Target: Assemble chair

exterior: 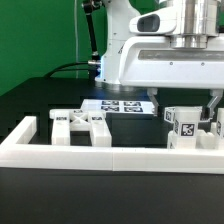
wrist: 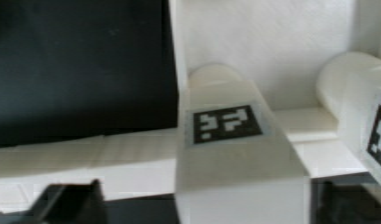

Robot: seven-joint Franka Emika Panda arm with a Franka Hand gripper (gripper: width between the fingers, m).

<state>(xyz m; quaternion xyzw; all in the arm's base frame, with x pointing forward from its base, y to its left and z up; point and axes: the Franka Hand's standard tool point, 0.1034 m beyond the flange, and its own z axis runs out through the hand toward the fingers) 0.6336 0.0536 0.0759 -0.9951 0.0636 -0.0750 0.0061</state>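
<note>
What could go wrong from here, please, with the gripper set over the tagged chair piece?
1. The gripper straddles the tagged piece with gaps on both sides, so closing off-centre might shove or tilt it.
2. The neighbouring piece stands very close; a finger could knock it.
3. The border frame lies just beside, so a lifted piece might catch on it.

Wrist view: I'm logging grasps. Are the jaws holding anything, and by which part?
No, nothing: the jaws straddle the upright tagged chair piece, but they are open, with gaps at its sides.
</note>
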